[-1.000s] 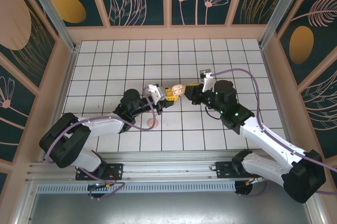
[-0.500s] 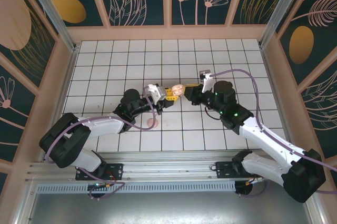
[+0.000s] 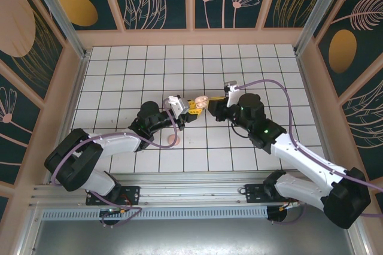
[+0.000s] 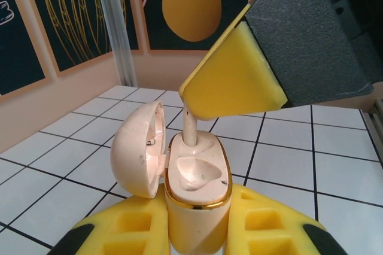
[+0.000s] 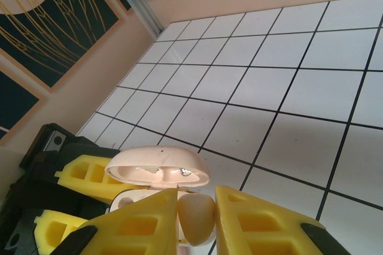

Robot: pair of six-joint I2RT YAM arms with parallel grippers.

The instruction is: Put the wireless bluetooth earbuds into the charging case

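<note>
- Left gripper [image 4: 195, 231] is clamping the open charging case [image 4: 197, 178] upright between its yellow pads, lid [image 4: 139, 150] hanging off to one side.
- Right gripper [image 5: 197, 202] is pinching one earbud [image 5: 196, 218] at the case's mouth, over the middle of the tiled table [image 3: 119, 69].
- Left wrist view is showing the stem [image 4: 190, 128] entering the far socket, with the near socket looking empty. From the right wrist the sockets are sitting hidden behind pads and bud.
- Judgement: pressing straight down along the stem, slowly, should be seating it; releasing only once flush.
</note>
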